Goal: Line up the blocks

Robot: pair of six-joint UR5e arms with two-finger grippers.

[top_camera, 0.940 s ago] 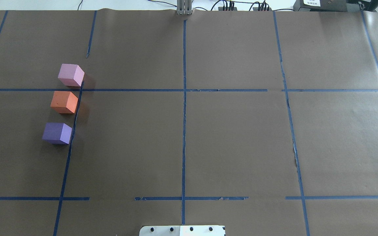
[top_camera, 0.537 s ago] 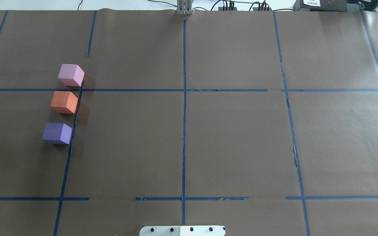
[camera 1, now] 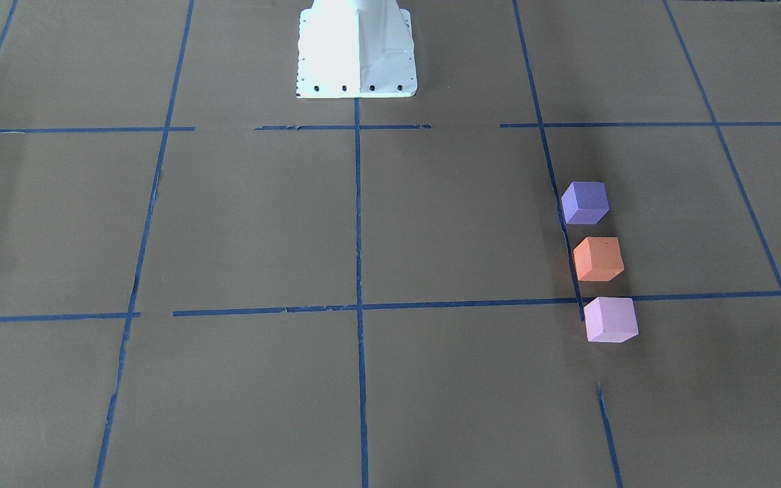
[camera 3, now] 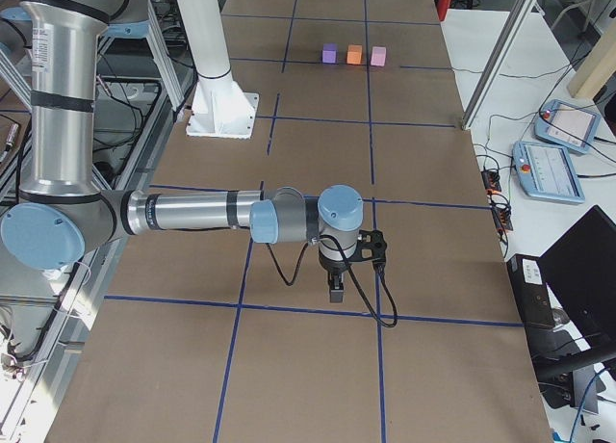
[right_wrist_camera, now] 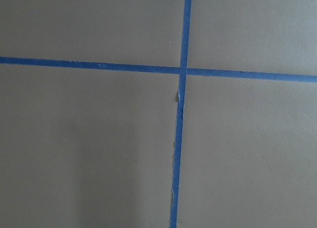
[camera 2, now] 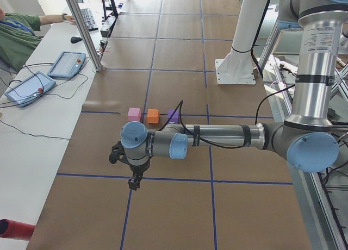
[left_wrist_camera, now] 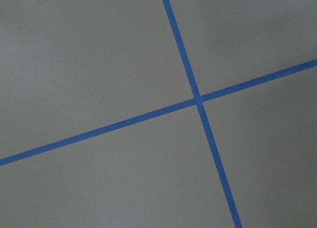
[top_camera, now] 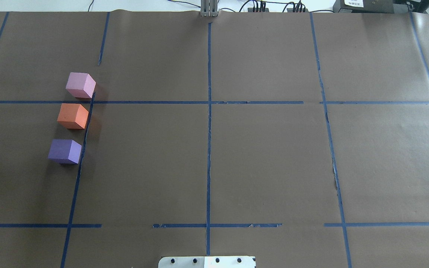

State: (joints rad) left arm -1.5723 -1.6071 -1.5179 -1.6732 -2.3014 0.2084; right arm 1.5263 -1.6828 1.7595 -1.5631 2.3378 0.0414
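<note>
Violet block [camera 2: 172, 115] partly hidden behind left arm [camera 2: 217, 136]; left hand [camera 2: 134, 183] empty, whether open or closed unclear

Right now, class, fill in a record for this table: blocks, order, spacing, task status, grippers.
blocks: pink block, orange block, violet block
order: pink farthest from robot base, orange middle, violet nearest
spacing: small gaps, none touching
status: already in a line along blue tape line
left gripper: away from blocks, empty, whether open or closed cannot be told
right gripper: far from blocks, empty, whether open or closed cannot be told
</note>
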